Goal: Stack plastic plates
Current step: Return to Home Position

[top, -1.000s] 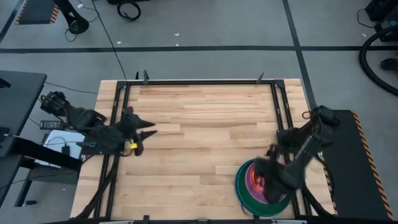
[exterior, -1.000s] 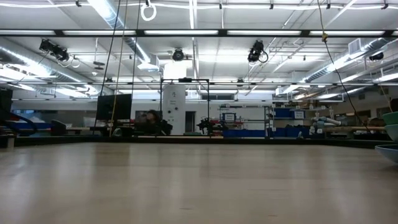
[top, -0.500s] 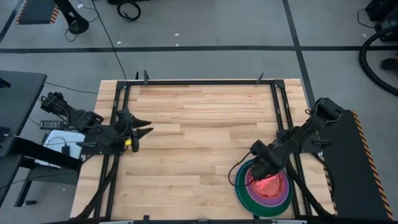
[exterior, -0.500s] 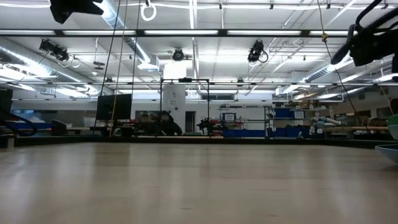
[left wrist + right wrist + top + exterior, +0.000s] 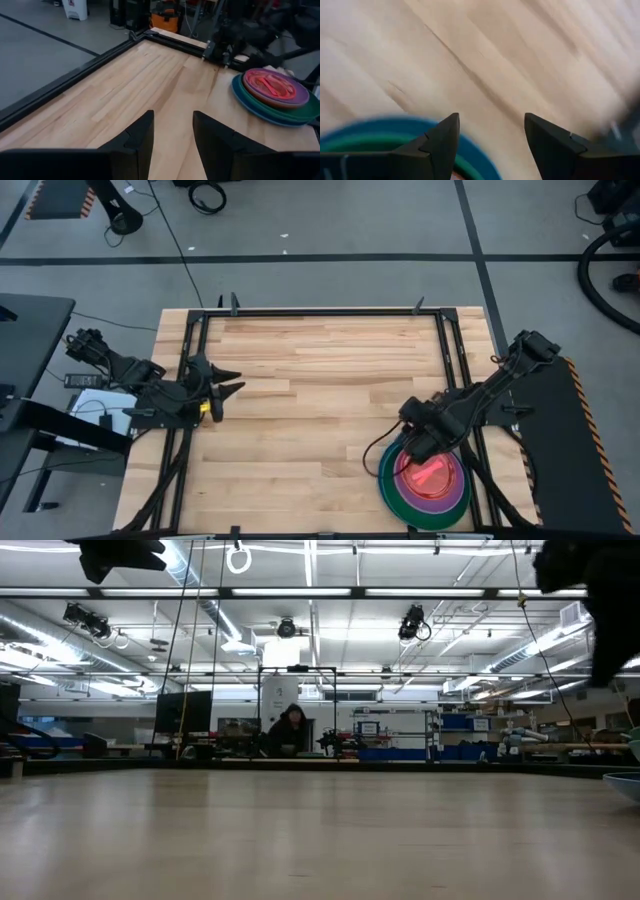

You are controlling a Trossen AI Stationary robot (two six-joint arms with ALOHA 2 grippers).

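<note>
The plastic plates [image 5: 437, 480] sit in one stack at the table's near right corner. A blue plate [image 5: 390, 125] is at the bottom, then green [image 5: 393, 492], purple [image 5: 295, 97] and a red-pink one [image 5: 272, 82] on top. My right gripper [image 5: 413, 452] hangs open over the stack's far-left rim, pointing steeply down, with nothing between its fingers [image 5: 440, 137]. My left gripper [image 5: 238, 383] stands open above the table's left edge, far from the stack, with bare wood beyond its fingers [image 5: 140, 135].
The wooden table [image 5: 320, 380] has a black metal frame [image 5: 320, 311] around its edges. In the low view only the stack's edge [image 5: 625, 778] shows at the right, and a person [image 5: 290, 725] sits far off in the room behind.
My right gripper has gone from above the middle of the stack toward the table's far left, to the stack's rim, and has rolled about its own line. The upper plates have settled a little onto the stack. My left gripper has come down a little at the left edge.
</note>
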